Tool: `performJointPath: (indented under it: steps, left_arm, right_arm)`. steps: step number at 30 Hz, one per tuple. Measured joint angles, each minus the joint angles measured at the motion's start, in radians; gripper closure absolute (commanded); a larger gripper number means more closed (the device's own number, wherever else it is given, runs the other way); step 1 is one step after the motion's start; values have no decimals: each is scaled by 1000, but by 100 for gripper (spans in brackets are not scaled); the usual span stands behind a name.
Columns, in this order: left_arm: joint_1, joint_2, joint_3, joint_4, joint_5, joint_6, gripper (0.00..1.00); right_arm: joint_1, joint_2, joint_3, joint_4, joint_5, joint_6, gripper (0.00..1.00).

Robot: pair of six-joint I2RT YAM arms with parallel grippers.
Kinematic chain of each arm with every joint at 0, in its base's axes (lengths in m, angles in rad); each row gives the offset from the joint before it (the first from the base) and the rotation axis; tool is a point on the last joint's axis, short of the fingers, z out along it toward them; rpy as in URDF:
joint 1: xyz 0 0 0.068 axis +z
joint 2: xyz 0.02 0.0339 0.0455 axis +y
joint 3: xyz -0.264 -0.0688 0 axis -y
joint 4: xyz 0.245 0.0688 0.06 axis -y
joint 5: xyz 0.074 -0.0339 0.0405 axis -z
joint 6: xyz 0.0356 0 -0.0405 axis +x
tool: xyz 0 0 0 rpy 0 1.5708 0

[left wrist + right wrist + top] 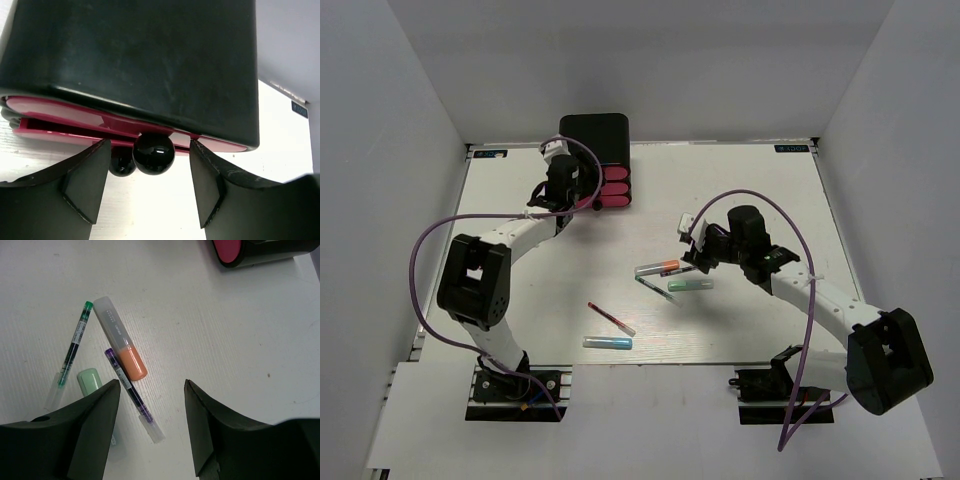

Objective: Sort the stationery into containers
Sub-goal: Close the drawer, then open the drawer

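Observation:
The black cabinet with pink-red drawers stands at the back left. My left gripper is open just in front of it. In the left wrist view its jaws flank the black knob of the top drawer; a drawer below it sits slightly out. My right gripper is open above a pen cluster. The right wrist view shows an orange-tipped marker, a purple pen, a thin green pen and a green marker. A thin red pen and a light blue marker lie nearer the front.
White walls enclose the table on three sides. The cabinet corner with a pink drawer end shows at the top of the right wrist view. A second knob shows below the first. Purple cables loop over both arms.

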Motion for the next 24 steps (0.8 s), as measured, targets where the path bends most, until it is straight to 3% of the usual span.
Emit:
performJointPath:
  steps: [11, 24]
  left_arm:
    - [-2, 1, -14, 31, -19, -62, 26]
    - [5, -101, -268, 172, 40, -61, 26]
  right_arm:
    - [0, -1, -8, 1, 0, 0, 40]
    - [-5, -11, -24, 5, -1, 0, 38]
